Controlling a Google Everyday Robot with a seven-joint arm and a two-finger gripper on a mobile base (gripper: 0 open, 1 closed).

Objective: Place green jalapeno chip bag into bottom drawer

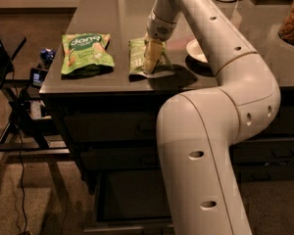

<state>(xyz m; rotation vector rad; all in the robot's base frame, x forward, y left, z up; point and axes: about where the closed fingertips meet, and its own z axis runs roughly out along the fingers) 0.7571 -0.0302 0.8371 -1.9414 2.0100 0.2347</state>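
Note:
The green jalapeno chip bag (137,60) lies flat on the dark countertop (98,18), near its front edge, dull olive with pale edges. My gripper (151,62) points down onto the bag's right half, its pale fingers (152,55) touching or just above it. The bottom drawer (132,195) is pulled out below the counter front, its dark inside showing; my arm hides its right part. The two shallower drawers (108,129) above it are shut.
A brighter green "dang" bag (84,53) lies left of the olive bag. A white bowl (198,50) sits right of my gripper. A snack container (293,18) stands at far right. A stand with cables (19,111) is left of the cabinet.

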